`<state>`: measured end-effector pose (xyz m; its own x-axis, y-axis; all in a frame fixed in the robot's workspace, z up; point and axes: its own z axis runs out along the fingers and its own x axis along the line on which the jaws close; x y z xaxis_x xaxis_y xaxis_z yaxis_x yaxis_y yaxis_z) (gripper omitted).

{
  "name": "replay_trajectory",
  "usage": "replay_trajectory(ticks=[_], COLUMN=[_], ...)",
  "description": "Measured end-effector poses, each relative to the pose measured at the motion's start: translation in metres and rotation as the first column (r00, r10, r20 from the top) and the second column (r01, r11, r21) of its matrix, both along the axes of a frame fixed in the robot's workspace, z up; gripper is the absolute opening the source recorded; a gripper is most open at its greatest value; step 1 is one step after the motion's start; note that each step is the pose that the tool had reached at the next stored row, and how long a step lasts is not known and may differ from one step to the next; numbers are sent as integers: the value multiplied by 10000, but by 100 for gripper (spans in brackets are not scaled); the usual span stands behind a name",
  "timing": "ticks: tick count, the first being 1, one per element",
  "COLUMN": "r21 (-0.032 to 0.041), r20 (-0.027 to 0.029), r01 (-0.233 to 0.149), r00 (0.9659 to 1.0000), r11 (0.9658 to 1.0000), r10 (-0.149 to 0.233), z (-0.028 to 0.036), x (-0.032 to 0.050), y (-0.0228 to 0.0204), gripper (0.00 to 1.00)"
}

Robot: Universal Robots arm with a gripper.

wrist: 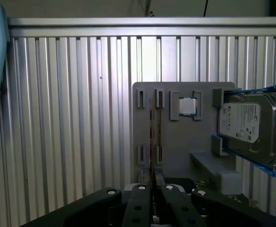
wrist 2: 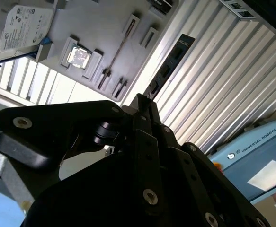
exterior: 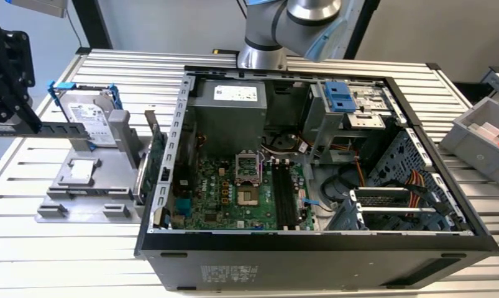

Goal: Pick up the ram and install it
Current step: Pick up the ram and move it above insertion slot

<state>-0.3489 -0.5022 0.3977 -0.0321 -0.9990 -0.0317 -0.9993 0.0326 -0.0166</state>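
My gripper [exterior: 27, 123] hangs at the exterior view's far left, above the slatted table and beside the grey parts holder [exterior: 83, 186]. It is shut on the ram [exterior: 58, 129], a long thin dark stick that reaches out toward the holder. The second wrist view has the ram [wrist 2: 168, 66] jutting out flat from between the closed fingertips of the gripper [wrist 2: 142, 101]. Seen edge-on in the first wrist view, the ram [wrist: 152, 137] is a narrow line over the holder [wrist: 175, 146], rising from the gripper [wrist: 152, 187]. The open computer case [exterior: 162, 205] shows its motherboard memory slots [exterior: 284, 192].
The holder carries a silver hard drive in a blue frame [exterior: 92, 115], a square chip [exterior: 82, 171] and an upright green card [exterior: 154, 155]. A grey bin [exterior: 481, 133] stands at the exterior view's right. A blue pendant [wrist 2: 256, 156] lies on the table. The arm's base [exterior: 261, 56] rises behind the case.
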Motion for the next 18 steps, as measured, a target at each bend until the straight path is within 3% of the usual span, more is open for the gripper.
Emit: replay_trajectory(ticks=[18], r21=[-1], r20=[-1], r01=[-1], r00=[10000], r11=[10000], r10=[1], z=[1], x=[43], y=[0], gripper=[0])
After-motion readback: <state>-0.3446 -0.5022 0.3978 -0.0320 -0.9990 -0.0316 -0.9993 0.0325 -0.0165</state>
